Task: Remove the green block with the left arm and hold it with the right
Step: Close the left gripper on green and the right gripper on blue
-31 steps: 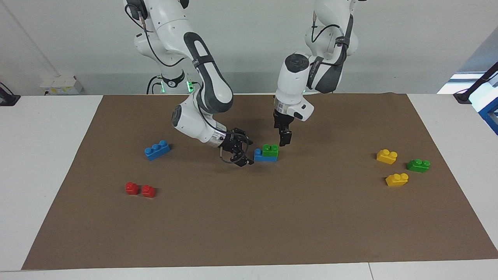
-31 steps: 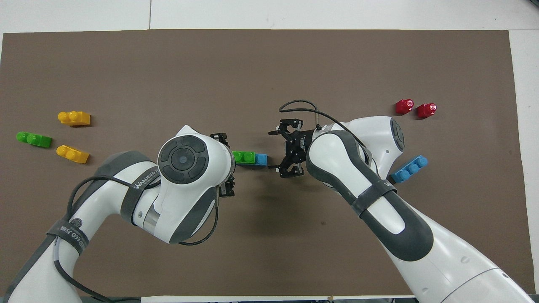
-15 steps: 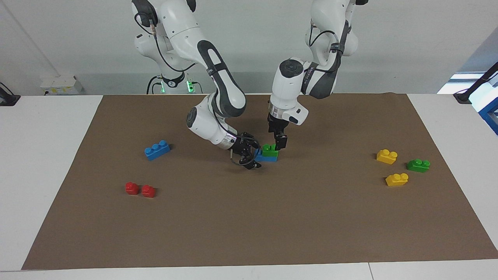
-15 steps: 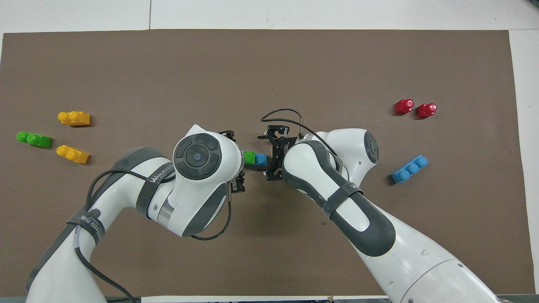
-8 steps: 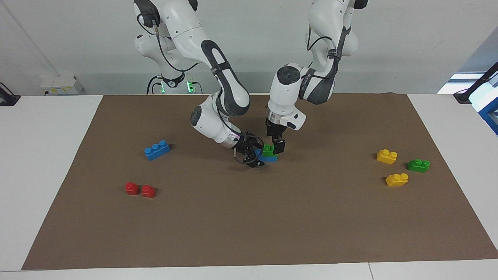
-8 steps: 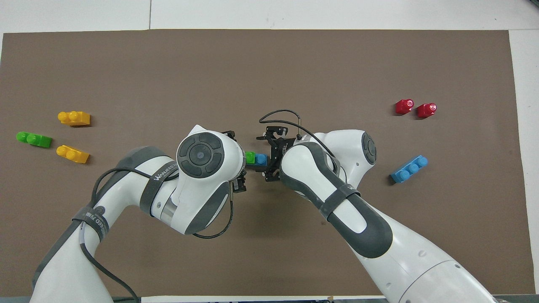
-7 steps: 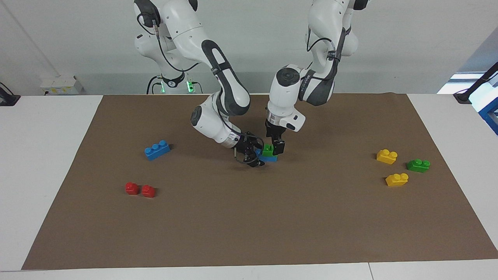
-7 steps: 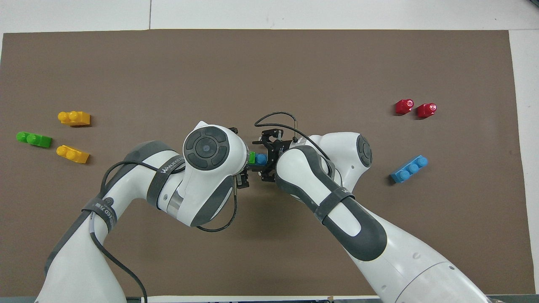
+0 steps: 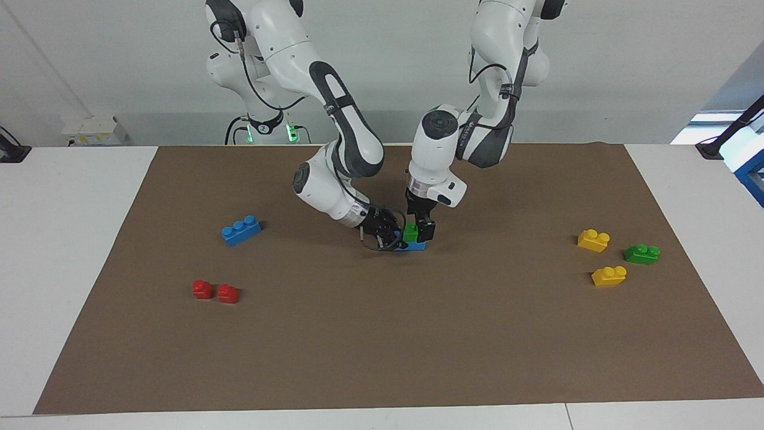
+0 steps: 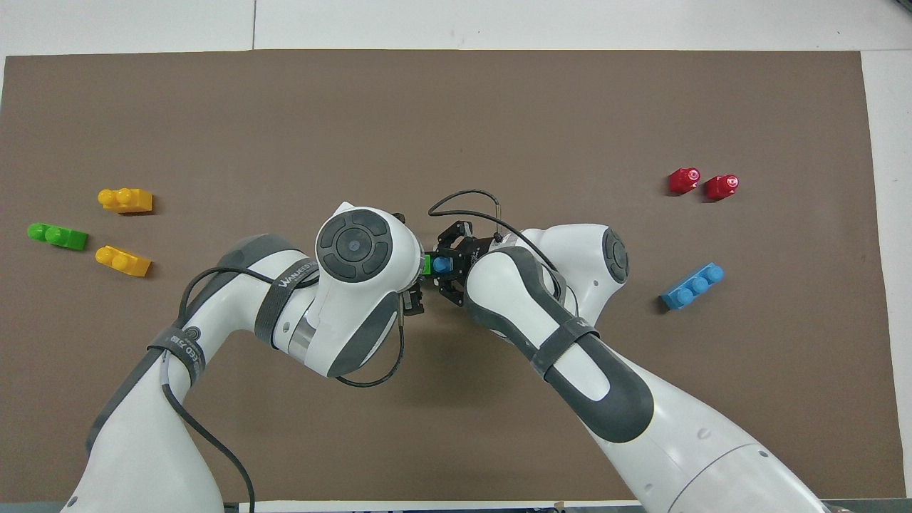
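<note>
The green block (image 9: pixel 410 232) sits on top of a blue brick (image 9: pixel 416 245) in the middle of the brown mat. In the overhead view only a sliver of the green block (image 10: pixel 426 265) shows beside the blue brick (image 10: pixel 442 266). My right gripper (image 9: pixel 391 239) comes in low from the right arm's end and is shut on the blue brick's end. Pointing straight down, my left gripper (image 9: pixel 419 232) is open with its fingers down around the green block. In the overhead view the left wrist hides most of that gripper.
A blue three-stud brick (image 9: pixel 241 230) and two red pieces (image 9: pixel 215 291) lie toward the right arm's end. Two yellow bricks (image 9: pixel 593 239) (image 9: pixel 609 275) and a darker green brick (image 9: pixel 641 254) lie toward the left arm's end.
Both grippers have closed in on the stacked bricks. The right gripper has shut on the blue brick. The left gripper has come down around the green block, still open.
</note>
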Robot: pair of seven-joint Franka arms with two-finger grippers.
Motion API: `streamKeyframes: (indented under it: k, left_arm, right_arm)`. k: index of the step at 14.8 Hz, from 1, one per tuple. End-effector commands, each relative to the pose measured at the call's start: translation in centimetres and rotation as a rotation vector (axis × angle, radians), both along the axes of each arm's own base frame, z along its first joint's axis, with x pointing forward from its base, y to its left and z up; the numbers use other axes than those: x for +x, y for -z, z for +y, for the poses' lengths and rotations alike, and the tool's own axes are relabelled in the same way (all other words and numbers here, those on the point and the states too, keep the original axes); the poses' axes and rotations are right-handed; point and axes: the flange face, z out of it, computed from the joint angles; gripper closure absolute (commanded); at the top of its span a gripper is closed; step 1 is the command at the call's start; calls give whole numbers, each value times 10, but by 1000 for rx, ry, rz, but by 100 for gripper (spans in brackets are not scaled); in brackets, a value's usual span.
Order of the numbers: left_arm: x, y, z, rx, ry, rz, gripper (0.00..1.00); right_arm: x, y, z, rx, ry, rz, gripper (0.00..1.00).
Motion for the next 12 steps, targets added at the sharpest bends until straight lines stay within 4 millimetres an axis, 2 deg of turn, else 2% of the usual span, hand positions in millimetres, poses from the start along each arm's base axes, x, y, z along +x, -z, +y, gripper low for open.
streamKeyframes:
  k: [1, 3, 6, 7, 10, 11, 12]
  left_arm:
    - [2, 6, -3, -6, -7, -12, 0]
    - [2, 18, -5, 0, -7, -1, 0]
    - [1, 22, -5, 1, -5, 1, 0]
    - [-1, 25, -4, 9, 3, 11, 4]
    - [2, 20, -1, 14, 29, 14, 31]
    - [3, 17, 0, 16, 37, 14, 48]
    - [3, 15, 2, 18, 38, 16, 57]
  right_arm:
    - [1, 1, 6, 7, -5, -37, 100]
    - [1, 1, 7, 8, -3, -38, 100]
    - [2, 2, 6, 6, -1, -37, 100]
    - [1, 1, 6, 7, -2, -39, 100]
    - [1, 1, 6, 7, -2, -39, 100]
    - [1, 1, 6, 7, -2, -39, 100]
    - [1, 1, 6, 8, -1, -38, 100]
